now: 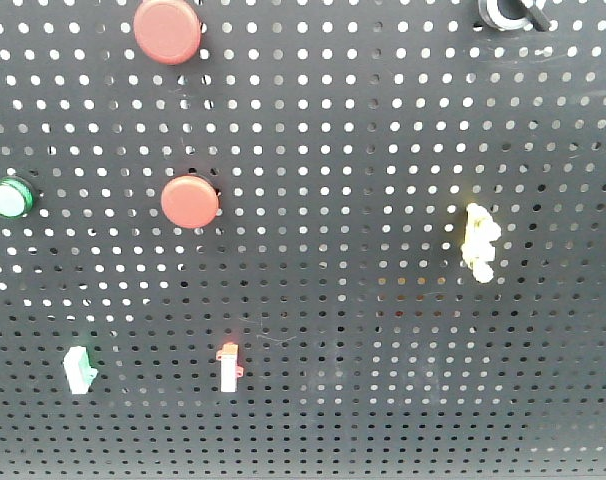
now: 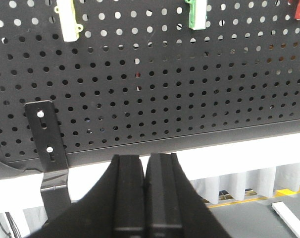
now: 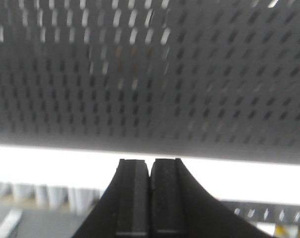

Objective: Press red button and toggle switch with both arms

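Two round red buttons sit on the black pegboard point(image 1: 383, 330), one at the top point(image 1: 167, 30) and one at mid left point(image 1: 190, 201). A red-and-white toggle switch point(image 1: 229, 366) is low on the board, with a green-and-white one point(image 1: 78, 370) to its left and a yellow one point(image 1: 480, 241) at the right. No gripper shows in the front view. My left gripper point(image 2: 145, 158) is shut and empty below the board's bottom edge, under a yellow switch point(image 2: 68, 22) and a green switch point(image 2: 197, 15). My right gripper point(image 3: 150, 161) is shut and empty below the blurred board point(image 3: 150, 74).
A green round button point(image 1: 8, 198) is at the board's left edge and a black knob point(image 1: 508, 12) at the top right. A black mounting bracket point(image 2: 48, 144) hangs at the board's lower left. A red switch point(image 2: 299, 9) shows at the top right of the left wrist view.
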